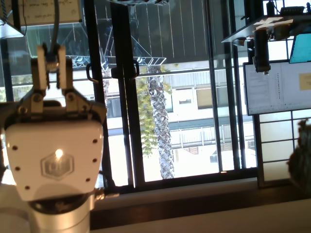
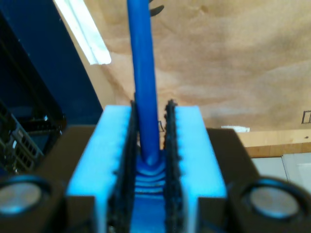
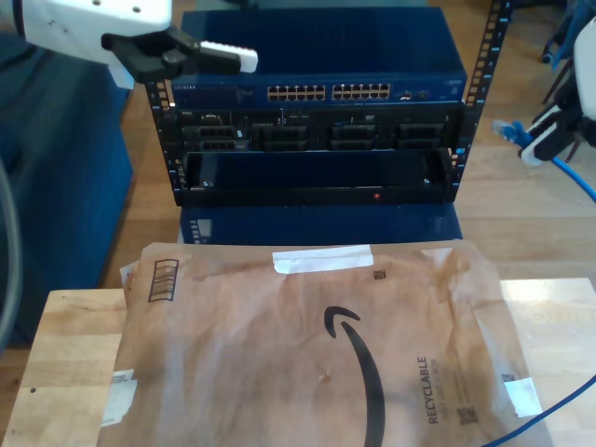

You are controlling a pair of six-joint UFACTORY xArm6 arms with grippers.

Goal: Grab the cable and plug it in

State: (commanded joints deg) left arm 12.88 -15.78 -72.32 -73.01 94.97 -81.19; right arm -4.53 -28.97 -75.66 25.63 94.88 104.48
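The grabbing is done, the plugging is not. The rack (image 3: 317,140) stands well apart from the cable (image 2: 145,73), which is clamped between the pads of my second gripper (image 2: 149,145) at the exterior view's right. The plug (image 3: 507,128) (still free) must be brought to the switch ports (image 3: 326,92). My first gripper (image 1: 51,60) is open.

- My second gripper (image 3: 533,142), with white fingers, hangs at the exterior view's right edge, clamped on the thin bright-blue cable (image 3: 575,177) near its clear plug.
- An arm's gripper (image 3: 219,56) reaches in from the exterior view's upper left.
- A dark-blue network switch (image 3: 317,91) tops the black rack (image 3: 317,158).
- A brown paper mailer (image 3: 317,354) covers the wooden tabletop (image 3: 65,372).
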